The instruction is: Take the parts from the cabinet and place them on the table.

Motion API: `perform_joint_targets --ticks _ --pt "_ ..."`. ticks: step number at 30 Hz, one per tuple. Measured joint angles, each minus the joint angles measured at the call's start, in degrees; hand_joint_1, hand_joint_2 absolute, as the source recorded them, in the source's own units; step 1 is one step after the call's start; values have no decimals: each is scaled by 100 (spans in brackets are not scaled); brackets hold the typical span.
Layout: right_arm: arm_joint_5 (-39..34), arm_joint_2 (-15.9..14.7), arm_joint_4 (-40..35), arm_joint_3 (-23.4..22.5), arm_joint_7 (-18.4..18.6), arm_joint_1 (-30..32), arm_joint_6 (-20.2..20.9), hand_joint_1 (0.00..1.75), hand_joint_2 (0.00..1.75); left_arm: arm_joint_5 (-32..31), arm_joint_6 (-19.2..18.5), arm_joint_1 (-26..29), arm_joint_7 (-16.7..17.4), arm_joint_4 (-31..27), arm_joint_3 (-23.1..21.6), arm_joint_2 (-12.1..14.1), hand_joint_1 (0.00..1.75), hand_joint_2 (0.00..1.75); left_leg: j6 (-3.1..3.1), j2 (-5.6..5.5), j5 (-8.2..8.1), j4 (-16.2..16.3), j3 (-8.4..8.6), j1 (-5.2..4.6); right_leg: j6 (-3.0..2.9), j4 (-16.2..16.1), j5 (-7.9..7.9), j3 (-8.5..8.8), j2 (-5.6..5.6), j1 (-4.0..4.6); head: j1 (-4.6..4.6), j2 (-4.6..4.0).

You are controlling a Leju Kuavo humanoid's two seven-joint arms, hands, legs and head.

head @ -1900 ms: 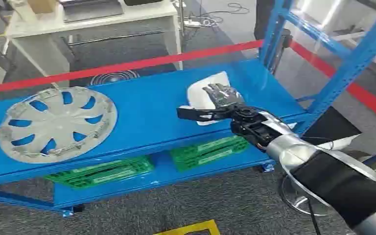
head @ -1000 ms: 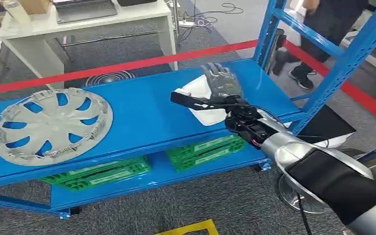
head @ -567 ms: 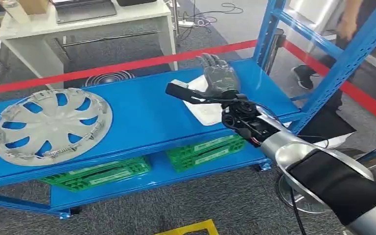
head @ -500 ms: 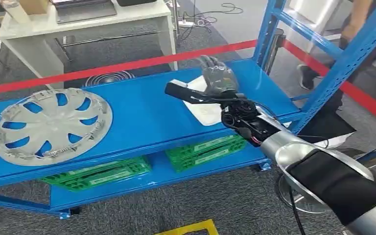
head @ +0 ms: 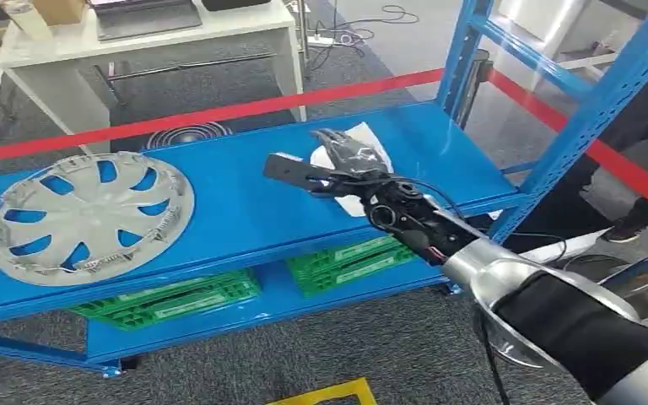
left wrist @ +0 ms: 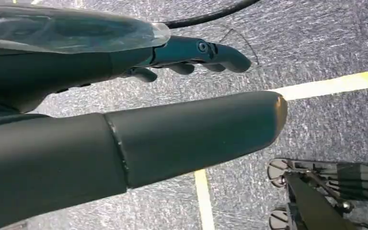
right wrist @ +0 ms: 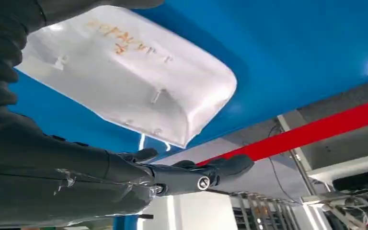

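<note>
Right hand (head: 348, 163), fingers spread and empty, hovers over the white moulded-plastic shell part (right wrist: 124, 72) lying on the blue metal shelf (head: 236, 194) directly beneath its palm; part probably light, rigid, smooth, best grasped across its rounded edges

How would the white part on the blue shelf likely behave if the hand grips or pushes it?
The white part looks like a thin moulded shell with rounded corners, so probably stiff and light for its size. Its smooth skin on the glossy blue shelf suggests it slides easily. The right hand may slip on it.
</note>
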Motion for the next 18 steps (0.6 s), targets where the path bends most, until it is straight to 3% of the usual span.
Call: perform_joint_targets --ticks 18 --pt "326 -236 -1008 118 442 450 225 0 175 -103 -35 8 -59 0 0 -9 0 0 0 2 0 0 0 0 0 -4 2 1 1 0 -2 0"
